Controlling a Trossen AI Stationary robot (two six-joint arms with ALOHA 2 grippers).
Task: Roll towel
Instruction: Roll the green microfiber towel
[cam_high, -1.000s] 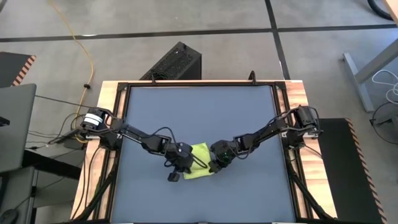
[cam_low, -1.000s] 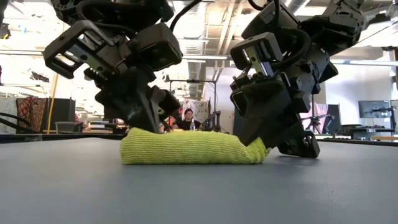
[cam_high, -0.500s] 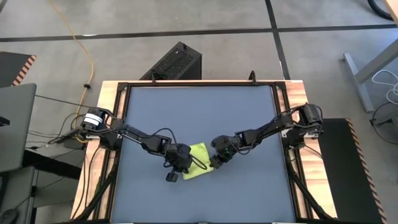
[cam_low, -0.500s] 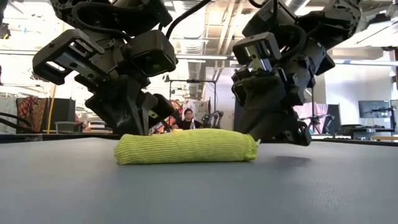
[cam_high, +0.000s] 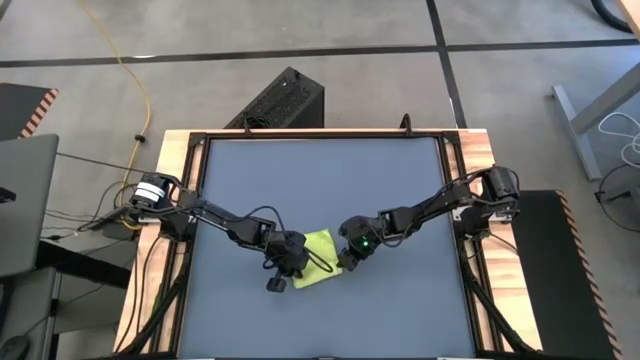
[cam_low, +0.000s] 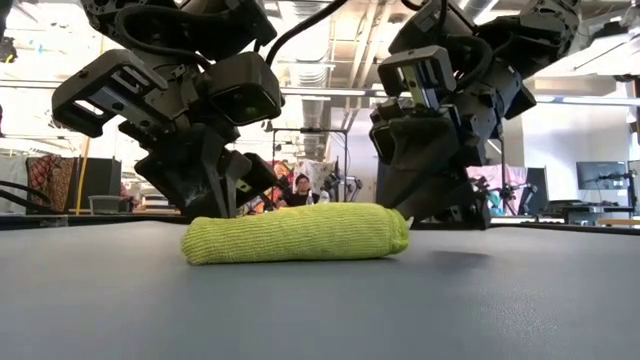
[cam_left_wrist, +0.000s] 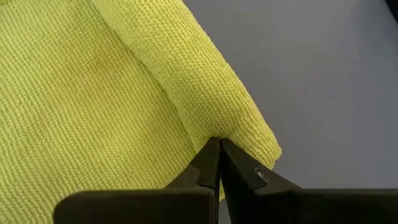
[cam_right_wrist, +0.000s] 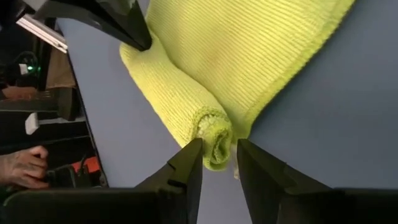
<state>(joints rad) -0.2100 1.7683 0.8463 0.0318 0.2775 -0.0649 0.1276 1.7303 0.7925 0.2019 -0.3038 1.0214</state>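
Note:
The lime towel (cam_high: 318, 258) lies on the dark table (cam_high: 320, 180), near its front middle. Its near part is rolled into a tube (cam_low: 295, 233) and the rest lies flat (cam_left_wrist: 81, 99). My left gripper (cam_high: 293, 262) is shut, with its tips at the towel's left part (cam_left_wrist: 217, 142). My right gripper (cam_high: 349, 262) is open at the tube's right end (cam_right_wrist: 214, 134). Its two fingers (cam_right_wrist: 186, 163) stand a little apart on either side of that end. My left gripper is shut, and its joined fingertips (cam_left_wrist: 219, 149) rest in the crease (cam_left_wrist: 208, 132) where the rolled part meets the flat part, near the tube's left end. The fingers slant down from above. The towel lies on the table. My right gripper: I cannot tell whether its fingers touch the tube's end.
Bare table surface lies all around the towel, with a black frame and wooden rim (cam_high: 185, 140) at the edges. A person (cam_low: 300, 188) sits far behind the table. A person's hand (cam_right_wrist: 22, 165) shows beyond the table edge.
My right gripper has come up and back off the tube's right end, which now lies free and rounded on the table. The rolled towel has slid a little toward the table's left edge. My left gripper has tipped a little and stays at the towel's left part.

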